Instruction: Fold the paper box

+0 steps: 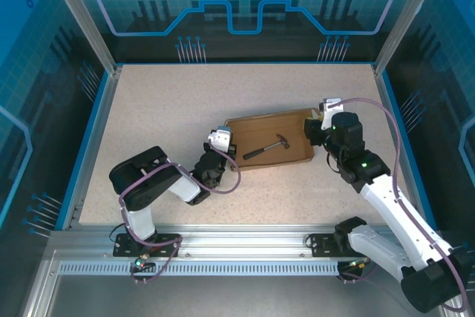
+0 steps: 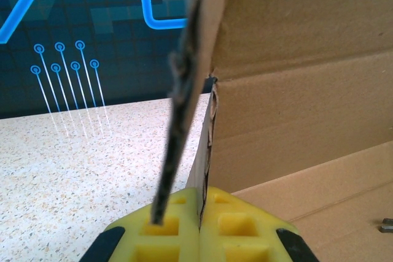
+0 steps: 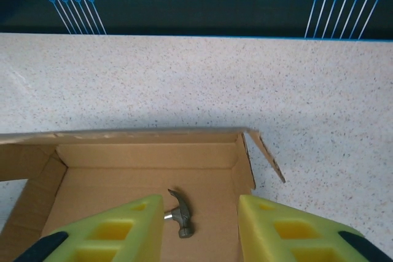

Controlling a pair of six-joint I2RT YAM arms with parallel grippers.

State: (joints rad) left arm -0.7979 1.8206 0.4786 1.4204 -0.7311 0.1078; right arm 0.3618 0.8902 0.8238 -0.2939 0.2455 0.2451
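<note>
- The paper box [image 1: 256,133] lies mid-right on the bench [image 1: 185,102], already a shallow open tray. Its long axis runs across in front of me, left to right, with the right end angled a little away from my bases.
- My two arms meet it from opposite ends. The left one reaches its left short end and the right one its right short end, so each end has its own arm close by.
- My left claw [image 2: 199,194] is closed tight, its pads pinching the upright cardboard wall at the left end. The wall's edge rises straight up out of the grip.
- My right claw [image 3: 199,199] stands partly open and has hold of nothing. It hangs at the right end looking in over the tray, which lies ahead of it and below.
- A loose corner tab [image 3: 265,154] sticks out from the far corner at that end, splayed away from the wall. I judge the right arm is the one placed to tuck it in while the left holds the box in place.
- The hammer [image 1: 267,148] rests on the tray floor, near the middle, touching neither claw.
- By my count there is one box, one hammer and two claws.
</note>
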